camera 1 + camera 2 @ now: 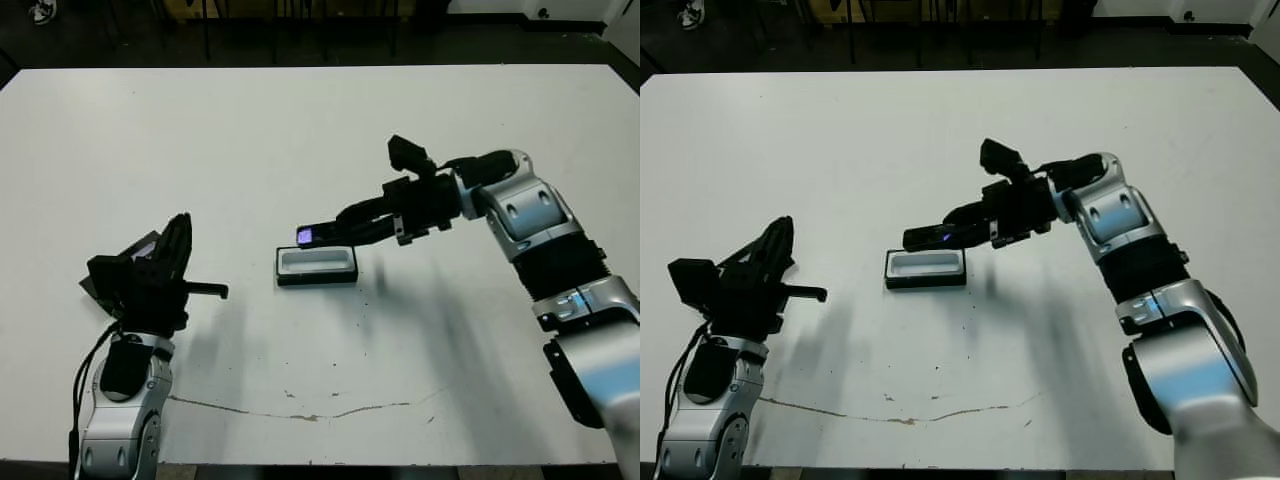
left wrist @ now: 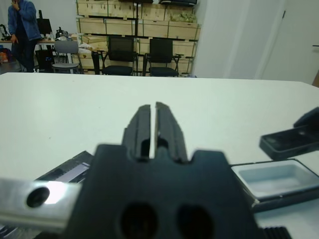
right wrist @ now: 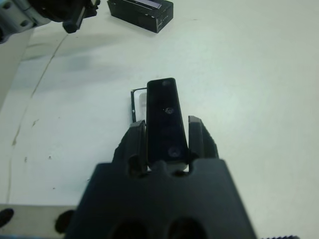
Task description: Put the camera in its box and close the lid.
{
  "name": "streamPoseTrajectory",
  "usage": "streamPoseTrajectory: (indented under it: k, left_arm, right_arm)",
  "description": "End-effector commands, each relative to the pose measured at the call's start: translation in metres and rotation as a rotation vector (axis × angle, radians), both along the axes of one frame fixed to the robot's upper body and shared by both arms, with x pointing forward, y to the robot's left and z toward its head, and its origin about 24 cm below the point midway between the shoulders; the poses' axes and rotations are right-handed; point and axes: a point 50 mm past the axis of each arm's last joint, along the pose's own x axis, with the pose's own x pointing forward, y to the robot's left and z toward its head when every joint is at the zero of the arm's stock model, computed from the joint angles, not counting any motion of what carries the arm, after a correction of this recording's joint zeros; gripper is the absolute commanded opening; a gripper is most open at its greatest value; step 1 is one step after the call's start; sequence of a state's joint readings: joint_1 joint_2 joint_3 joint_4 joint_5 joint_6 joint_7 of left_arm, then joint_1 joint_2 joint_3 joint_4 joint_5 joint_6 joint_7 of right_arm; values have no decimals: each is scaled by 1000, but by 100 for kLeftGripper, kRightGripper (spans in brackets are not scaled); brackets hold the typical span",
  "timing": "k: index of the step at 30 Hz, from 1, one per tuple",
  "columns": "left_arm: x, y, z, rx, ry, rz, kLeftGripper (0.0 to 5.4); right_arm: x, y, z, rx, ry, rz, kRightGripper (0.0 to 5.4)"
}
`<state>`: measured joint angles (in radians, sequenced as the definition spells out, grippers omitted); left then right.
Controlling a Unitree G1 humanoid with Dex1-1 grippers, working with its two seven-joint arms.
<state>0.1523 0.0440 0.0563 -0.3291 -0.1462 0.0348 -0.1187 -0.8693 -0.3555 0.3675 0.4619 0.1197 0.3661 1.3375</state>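
Two grippers on your white tabletop. Right gripper: clamped on the camera, which juts forward past the fingertips, held in the air just above the box. Box: open, white lining up, near the tabletop's middle. Left gripper: fingers nearly together with only a slit between them, holding nothing, well apart from the box at your left. Lid: flat on the tabletop beside the left gripper.
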Motion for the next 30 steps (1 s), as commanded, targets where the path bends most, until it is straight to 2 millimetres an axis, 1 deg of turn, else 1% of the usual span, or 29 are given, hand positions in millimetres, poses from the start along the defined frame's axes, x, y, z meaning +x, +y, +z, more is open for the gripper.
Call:
streamPoseTrajectory:
  k: [1, 6, 11, 16, 24, 30]
  left_arm:
    - [-1, 3, -6, 19, 28, 8, 0]
    - [-1, 3, -5, 20, 30, 13, 0]
    - [-1, 2, -5, 5, 31, 3, 0]
    - [-1, 2, -5, 10, 30, 6, 0]
    - [-1, 2, -6, 0, 33, 0, 0]
    - [-2, 1, -6, 10, 32, 3, 0]
  right_arm:
    - [-2, -1, -6, -26, -1, -24, 70]
    - [-3, 1, -8, -37, -22, -29, 70]
    - [-5, 3, -10, -32, 11, -1, 70]
    - [-6, 4, -10, -62, 5, 22, 70]
    - [-7, 7, -13, -88, 37, 43, 70]
    - [-7, 8, -18, -93, 80, 34, 70]
